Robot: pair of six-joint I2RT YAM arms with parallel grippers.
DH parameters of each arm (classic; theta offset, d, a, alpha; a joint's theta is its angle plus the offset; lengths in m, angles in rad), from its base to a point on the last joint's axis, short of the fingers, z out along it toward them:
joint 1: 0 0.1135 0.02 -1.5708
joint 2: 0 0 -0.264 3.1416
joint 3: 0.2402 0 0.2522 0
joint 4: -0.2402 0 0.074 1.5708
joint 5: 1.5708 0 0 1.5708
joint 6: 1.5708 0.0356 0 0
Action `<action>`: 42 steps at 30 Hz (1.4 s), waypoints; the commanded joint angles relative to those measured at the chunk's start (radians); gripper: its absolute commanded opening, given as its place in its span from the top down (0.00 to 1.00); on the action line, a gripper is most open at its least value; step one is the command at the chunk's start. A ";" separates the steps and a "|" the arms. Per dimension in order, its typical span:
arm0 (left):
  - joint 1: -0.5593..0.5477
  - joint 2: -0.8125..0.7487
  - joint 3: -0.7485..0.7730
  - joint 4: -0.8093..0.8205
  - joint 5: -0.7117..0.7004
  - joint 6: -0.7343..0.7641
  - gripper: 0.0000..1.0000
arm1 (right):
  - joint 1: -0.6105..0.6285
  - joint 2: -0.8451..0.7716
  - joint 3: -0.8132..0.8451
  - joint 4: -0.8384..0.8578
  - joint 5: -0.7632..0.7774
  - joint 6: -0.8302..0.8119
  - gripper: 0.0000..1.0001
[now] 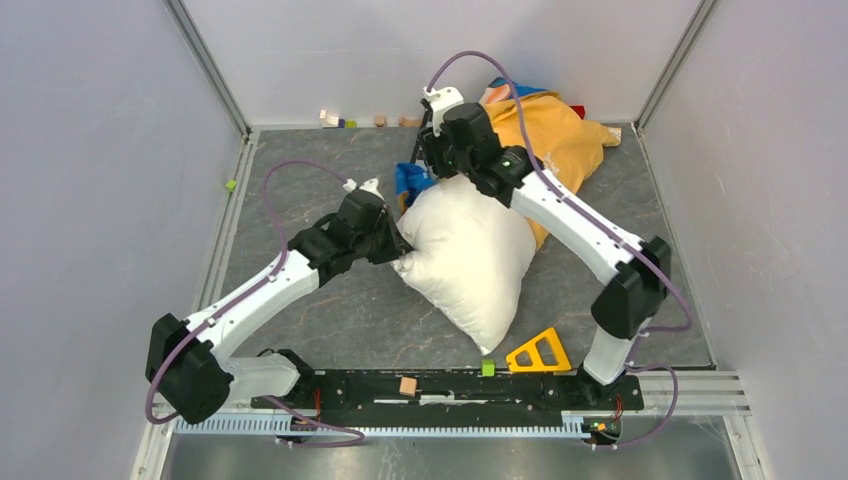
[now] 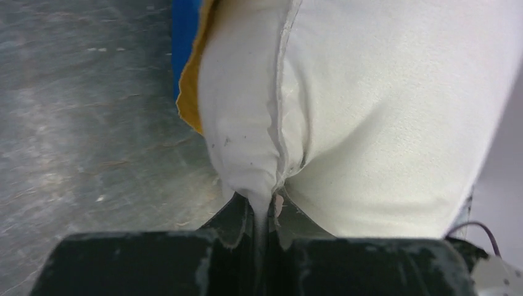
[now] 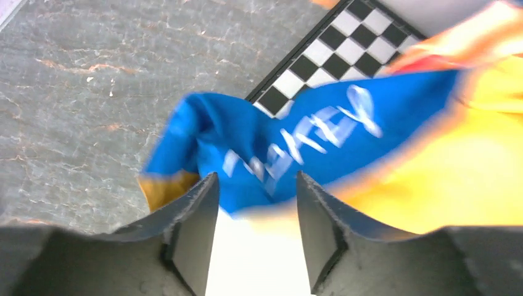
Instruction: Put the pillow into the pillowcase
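Pillow (image 1: 470,255) lying mid-table, one corner being pinched.
Top view: the pillow's far end is meeting the pillowcase (image 1: 555,135), which is bunching against the back wall; bare table (image 1: 330,310) is showing left and near. Left wrist: the left gripper (image 2: 262,208) is clamping the pillow's seamed corner, with an orange edge lying behind. Right wrist: the right gripper (image 3: 256,203) is hanging with fingers spread, gripping nothing, over blue lettered fabric (image 3: 277,142) (blurred, unreadable) and a checkerboard (image 3: 333,55) cut off by the frame.

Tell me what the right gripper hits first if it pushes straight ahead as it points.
Most likely the blue lettered fabric just past the open right gripper; the white pillow shows between its fingers. Depth is unclear.
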 commanded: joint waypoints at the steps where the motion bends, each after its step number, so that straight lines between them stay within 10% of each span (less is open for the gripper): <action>1: 0.081 0.000 -0.053 0.054 0.007 -0.033 0.98 | 0.005 -0.182 -0.075 0.045 0.091 -0.091 0.37; 23: 0.146 -0.011 -0.056 0.036 0.008 -0.015 0.97 | 0.002 -0.169 -0.360 0.134 0.455 -0.356 0.39; 29: 0.152 -0.006 -0.057 0.033 0.008 -0.009 0.98 | -0.007 -0.144 -0.381 0.199 0.574 -0.395 0.55; 34: 0.160 0.008 -0.048 0.032 0.008 -0.002 0.98 | 0.015 -0.125 -0.257 0.095 0.525 -0.359 1.00; 42: 0.161 0.097 0.080 0.054 0.037 -0.010 0.98 | 0.416 -0.199 -0.091 -0.085 0.453 -0.184 1.00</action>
